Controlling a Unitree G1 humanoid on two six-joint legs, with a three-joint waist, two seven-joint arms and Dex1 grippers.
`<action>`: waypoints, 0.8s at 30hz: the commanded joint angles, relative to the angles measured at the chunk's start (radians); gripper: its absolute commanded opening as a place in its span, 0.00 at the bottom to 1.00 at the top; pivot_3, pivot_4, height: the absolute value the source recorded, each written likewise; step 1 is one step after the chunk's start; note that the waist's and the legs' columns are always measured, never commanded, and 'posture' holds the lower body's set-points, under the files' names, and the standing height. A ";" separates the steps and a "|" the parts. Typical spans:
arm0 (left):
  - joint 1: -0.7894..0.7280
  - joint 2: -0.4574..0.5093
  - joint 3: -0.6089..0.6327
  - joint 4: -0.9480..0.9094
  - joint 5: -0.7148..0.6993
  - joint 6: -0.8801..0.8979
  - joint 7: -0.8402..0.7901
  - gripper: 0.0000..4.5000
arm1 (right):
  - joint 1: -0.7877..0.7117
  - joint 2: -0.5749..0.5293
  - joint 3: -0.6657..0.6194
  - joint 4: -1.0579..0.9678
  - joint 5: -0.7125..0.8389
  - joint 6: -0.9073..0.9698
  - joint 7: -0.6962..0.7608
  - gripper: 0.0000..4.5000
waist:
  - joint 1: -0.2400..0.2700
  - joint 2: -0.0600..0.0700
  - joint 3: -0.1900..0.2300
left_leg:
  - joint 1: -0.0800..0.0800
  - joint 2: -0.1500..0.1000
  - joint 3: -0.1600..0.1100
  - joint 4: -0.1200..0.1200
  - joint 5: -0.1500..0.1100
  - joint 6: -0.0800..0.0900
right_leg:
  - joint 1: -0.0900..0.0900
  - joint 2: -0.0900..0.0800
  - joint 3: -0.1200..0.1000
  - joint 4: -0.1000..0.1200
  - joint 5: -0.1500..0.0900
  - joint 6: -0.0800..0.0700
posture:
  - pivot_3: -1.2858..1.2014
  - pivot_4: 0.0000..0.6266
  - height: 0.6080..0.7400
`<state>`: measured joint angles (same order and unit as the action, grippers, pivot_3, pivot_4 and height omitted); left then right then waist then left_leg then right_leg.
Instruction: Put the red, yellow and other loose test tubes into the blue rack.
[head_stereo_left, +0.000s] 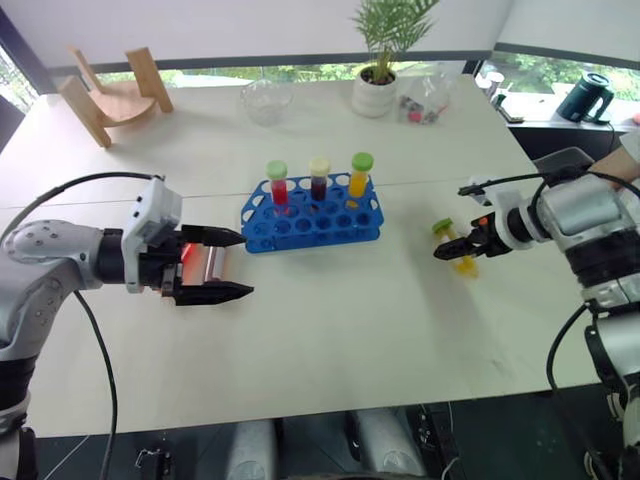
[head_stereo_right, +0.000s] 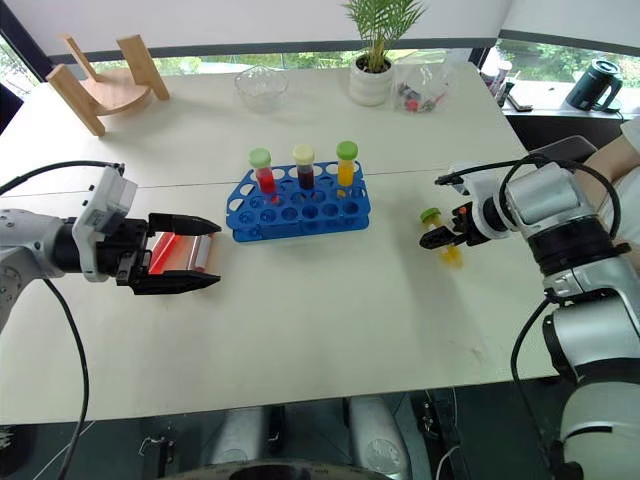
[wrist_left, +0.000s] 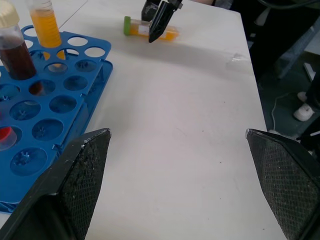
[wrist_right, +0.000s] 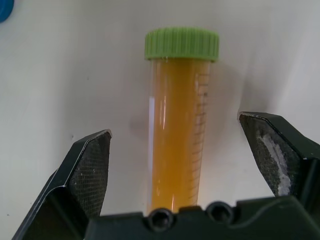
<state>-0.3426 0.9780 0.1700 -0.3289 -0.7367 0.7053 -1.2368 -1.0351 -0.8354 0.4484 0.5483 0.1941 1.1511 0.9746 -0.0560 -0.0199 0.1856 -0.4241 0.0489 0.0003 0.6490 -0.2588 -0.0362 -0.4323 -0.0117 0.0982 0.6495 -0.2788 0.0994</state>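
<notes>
Tabletop, pale and matte, fills the near ground, with a seam running across it behind the blue rack. The left gripper hovers over the near left part, jaws spread wide and empty, pointing toward the rack. The right gripper stands to the right with its jaws wide on either side of the yellow tube, which lies flat on the table, green cap away from the wrist; neither finger touches it. Fine graduation marks run along its wall, too small to read. In the rack's back row three tubes stand upright: the bright red tube, the dark red tube and an orange tube. Beyond them sit a glass bowl, a potted plant, a wooden stand and, past the table's right edge, a dark kettle by the windows.
</notes>
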 joint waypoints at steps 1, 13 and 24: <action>0.006 0.009 0.031 -0.037 -0.017 -0.013 0.004 1.00 | -0.025 0.037 0.042 0.105 -0.067 -0.092 0.053 0.88 | -0.006 -0.001 0.000 | 0.001 0.000 0.000 0.001 0.000 0.000 | 0.001 0.000 0.000 0.000 0.000 0.000 | 0.52 0.24 1.00; 0.020 0.013 0.062 -0.032 -0.009 -0.024 0.049 1.00 | -0.055 0.054 -0.040 0.010 -0.140 -0.145 0.126 0.18 | -0.016 0.002 0.001 | 0.007 0.000 -0.001 -0.002 0.000 0.000 | 0.003 0.001 0.000 0.005 0.001 0.001 | 0.52 0.24 1.00; 0.050 -0.004 0.102 -0.068 -0.039 -0.001 0.137 1.00 | 0.415 0.442 -0.685 -0.751 0.189 -0.431 -0.238 0.18 | -0.002 0.003 0.002 | 0.002 0.000 -0.006 -0.001 0.001 -0.002 | 0.001 0.000 -0.003 0.008 0.001 0.002 | 0.52 0.24 1.00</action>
<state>-0.2882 0.9691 0.2278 -0.3747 -0.7563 0.7040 -1.1088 -0.6140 -0.4113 -0.1528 -0.1380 0.3429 0.7768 0.7902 -0.0578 -0.0167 0.1876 -0.4224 0.0483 -0.0049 0.6491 -0.2572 -0.0391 -0.4309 -0.0121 0.0952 0.6581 -0.2778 0.1014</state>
